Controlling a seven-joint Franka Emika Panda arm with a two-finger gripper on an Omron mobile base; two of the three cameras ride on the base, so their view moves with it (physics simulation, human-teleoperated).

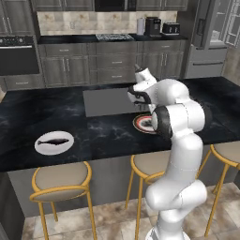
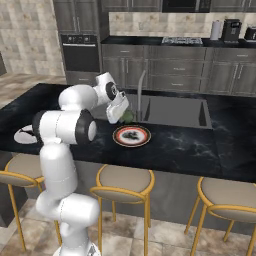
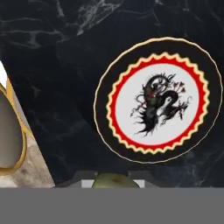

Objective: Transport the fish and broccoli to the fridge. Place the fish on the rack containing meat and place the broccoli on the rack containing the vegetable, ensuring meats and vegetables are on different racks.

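The black marble desk (image 1: pixel 93 136) stretches wide, a grey sink (image 2: pixel 175 111) sunk into it. The white arm (image 1: pixel 180 117) bends over the desk's near side, above three stools (image 1: pixel 61 180) lined up along its front edge. Off to the arm's left sits a white plate (image 1: pixel 54 142) with the dark fish (image 1: pixel 53 141) lying flat on it, well apart from the action. A black-rimmed dragon plate (image 3: pixel 158 99) rests bare near the sink. The pincer (image 2: pixel 121 116) hangs just beside that plate, off the desk, pressed together on the green broccoli (image 2: pixel 127 117). In the hand view the broccoli's top (image 3: pixel 114 181) peeks up between the finger tips.
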